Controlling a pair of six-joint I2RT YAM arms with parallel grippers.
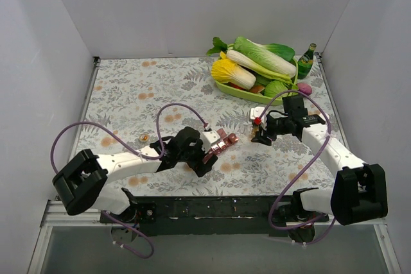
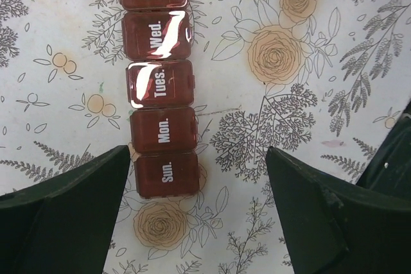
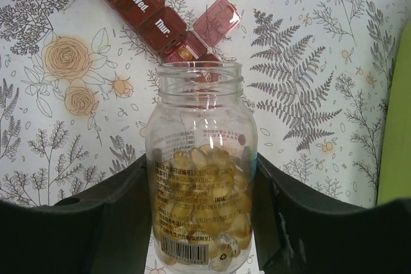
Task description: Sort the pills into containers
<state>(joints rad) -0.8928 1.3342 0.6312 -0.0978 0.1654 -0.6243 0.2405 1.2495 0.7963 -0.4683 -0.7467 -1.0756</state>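
1. The left hand (image 2: 198, 158) is spread wide and holds nothing. Its two dark fingers stand either side of the "Sun." end of the pill box (image 2: 160, 126). One finger is just beside the box, though I cannot tell whether it touches. The other is well apart, over bare tabletop (image 1: 128, 88).
2. The right hand (image 3: 202, 184) is closed on one clear pill bottle (image 3: 200, 113), with a finger pressed against each side. The bottle has no cap on its mouth.
3. The bottle is roughly half full of yellow, see-through pills (image 3: 192, 216), too many to count. A printed label with a barcode is on its side.
4. There is one pill box, a dark red strip lying flat on the tabletop between the two hands.
5. The left wrist view shows five compartments: Sun., Mon., Tues., Wed. and Thur. All five lids are shut.
6. In the right wrist view, the compartment after "Thur." has its lid (image 3: 218, 20) raised. Something amber shows inside it, just past the bottle's mouth. The rest of the strip is hidden behind the bottle.
7. One green tray (image 1: 247, 94) sits at the back of the tabletop, right of centre, with vegetables (image 1: 263, 59) piled on it. I cannot count them for certain.
8. One small green bottle (image 1: 307, 61) stands upright beside the tray, and one purple thing (image 1: 304, 88) lies near it.
9. One small round thing (image 1: 144, 138) lies near the left arm, too small to make out.
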